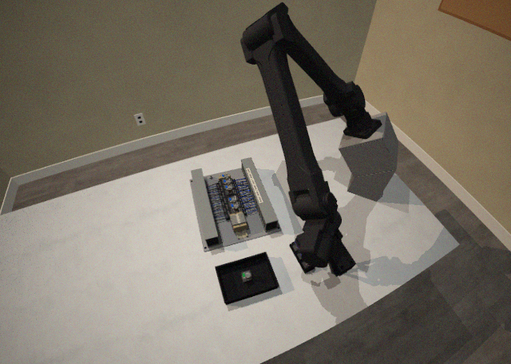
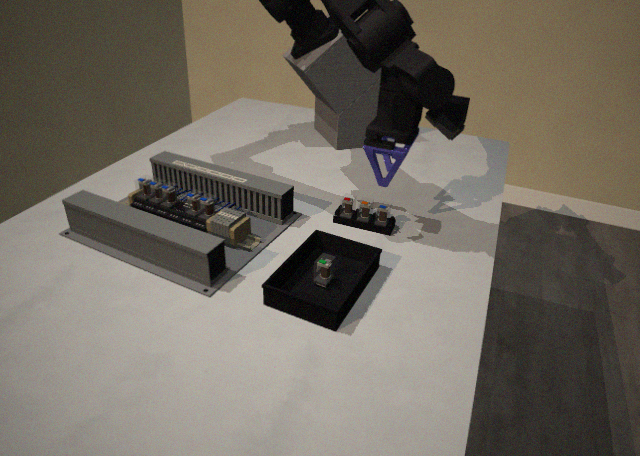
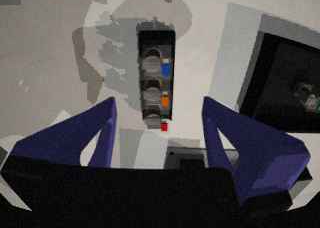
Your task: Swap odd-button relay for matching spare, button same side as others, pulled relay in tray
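Jaws [image 2: 383, 182] apart above the spare holder [image 2: 362, 224] [image 3: 173, 100], green-buttoned relay [image 1: 246, 275] [image 2: 323, 270] in the tray [image 1: 226, 300] [image 2: 299, 314] [image 3: 250, 95].

Our top view high and far, angled down over counter [image 1: 124, 244] [image 2: 248, 368], our exterior view nearer, oblique, our wrist view close, facing down between fingers, tray [image 1: 220, 283] [image 2: 299, 309] [image 3: 252, 80] common to all.

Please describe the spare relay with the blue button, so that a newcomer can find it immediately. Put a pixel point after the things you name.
Next to the black tray [image 1: 220, 285] [image 2: 299, 312] [image 3: 253, 83], look under the gripper [image 2: 383, 183] [image 3: 159, 105] for a small black holder [image 2: 361, 226] [image 3: 157, 37]. It carries three relays in a row. Yours is the end one, its button [image 2: 383, 206] [image 3: 166, 69] blue, while its neighbours' are orange and red.
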